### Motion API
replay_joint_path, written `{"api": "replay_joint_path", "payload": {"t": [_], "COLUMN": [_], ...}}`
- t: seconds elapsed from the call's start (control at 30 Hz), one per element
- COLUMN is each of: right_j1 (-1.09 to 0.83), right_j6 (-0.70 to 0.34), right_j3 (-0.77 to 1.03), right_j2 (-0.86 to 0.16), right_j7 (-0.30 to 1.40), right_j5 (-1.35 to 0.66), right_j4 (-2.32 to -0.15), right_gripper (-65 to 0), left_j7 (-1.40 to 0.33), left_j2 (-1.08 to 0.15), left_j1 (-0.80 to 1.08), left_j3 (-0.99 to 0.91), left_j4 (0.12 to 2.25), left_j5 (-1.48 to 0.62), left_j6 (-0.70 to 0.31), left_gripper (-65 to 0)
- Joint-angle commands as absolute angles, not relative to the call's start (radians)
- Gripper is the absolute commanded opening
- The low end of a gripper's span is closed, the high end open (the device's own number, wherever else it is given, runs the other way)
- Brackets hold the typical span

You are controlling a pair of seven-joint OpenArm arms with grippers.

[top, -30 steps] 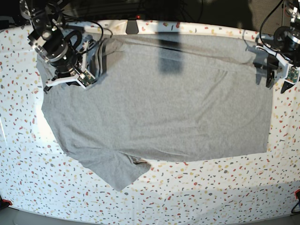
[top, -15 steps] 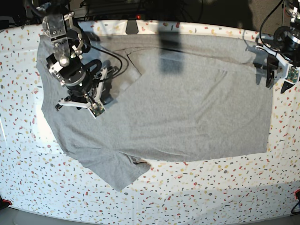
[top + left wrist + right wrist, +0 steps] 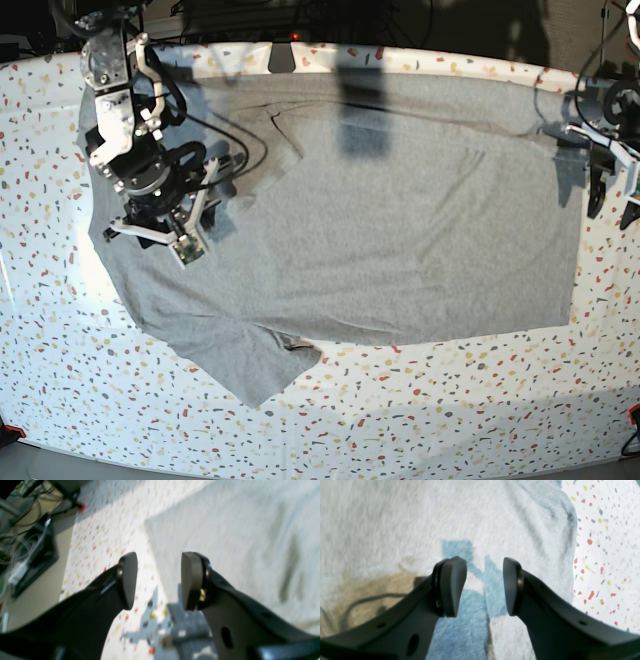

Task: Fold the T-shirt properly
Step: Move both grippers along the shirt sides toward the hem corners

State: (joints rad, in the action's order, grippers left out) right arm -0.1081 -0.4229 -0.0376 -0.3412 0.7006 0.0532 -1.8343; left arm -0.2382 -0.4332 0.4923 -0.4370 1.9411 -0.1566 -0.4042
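Heather-grey cotton covers most of the speckled white tabletop (image 3: pixel 420 400): the T-shirt (image 3: pixel 380 220) lies spread out flat, plain side up, its long straight edges running along the far and near sides. One sleeve (image 3: pixel 250 360) juts out toward the near-left edge in the base view, and a diagonal crease runs across the cloth near the far-left corner.

The right gripper (image 3: pixel 483 587) hangs above the left part of the shirt in the base view, close to the shirt's edge where the terrazzo pattern begins. Its fingers (image 3: pixel 451 585) stand spread apart with nothing between them; only grey fabric and their own shadow show in the gap.

The left gripper (image 3: pixel 158 580) sits at the right side of the base view, over the straight edge of the shirt where cloth meets bare tabletop. Its fingers (image 3: pixel 190 580) are likewise spread and empty, clear of the fabric below.
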Motion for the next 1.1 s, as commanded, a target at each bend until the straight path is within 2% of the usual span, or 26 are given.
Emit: {"api": "replay_joint_path", "payload": {"t": [0.0, 0.27, 0.57, 0.7, 0.9, 1.07], "right_j1": [-0.087, -0.017, 0.163, 0.218, 0.282, 0.287], "right_j6": [-0.415, -0.453, -0.474, -0.503, -0.511, -0.520], "right_j3": [-0.019, 0.020, 0.019, 0.019, 0.019, 0.019], "right_j2": [-0.349, -0.349, -0.351, -0.363, -0.379, -0.404], "right_j7": [0.680, 0.680, 0.706, 0.706, 0.728, 0.766], "right_j5": [0.036, -0.064, -0.136, -0.173, -0.199, -0.211], "right_j4": [-1.855, -1.820, -1.589, -1.530, -1.432, -1.422], "right_gripper": [-36.9, -37.0, -37.0, -37.0, -37.0, -37.0], "left_j7": [-0.220, -0.242, -0.320, -0.334, -0.344, -0.289], "left_j2": [-0.450, -0.450, -0.450, -0.452, -0.453, -0.452], "left_j1": [0.473, 0.277, -0.036, -0.169, -0.391, -0.604], "left_j3": [-0.444, -0.444, -0.444, -0.444, -0.389, -0.308], "left_j4": [1.955, 1.768, 1.435, 1.247, 0.891, 0.573], "left_j5": [-0.178, -0.238, -0.278, -0.350, -0.348, -0.200], "left_j6": [-0.405, -0.497, -0.575, -0.604, -0.646, -0.645], "left_gripper": [-37.3, -37.3, -37.3, -37.3, -37.3, -37.3]}}
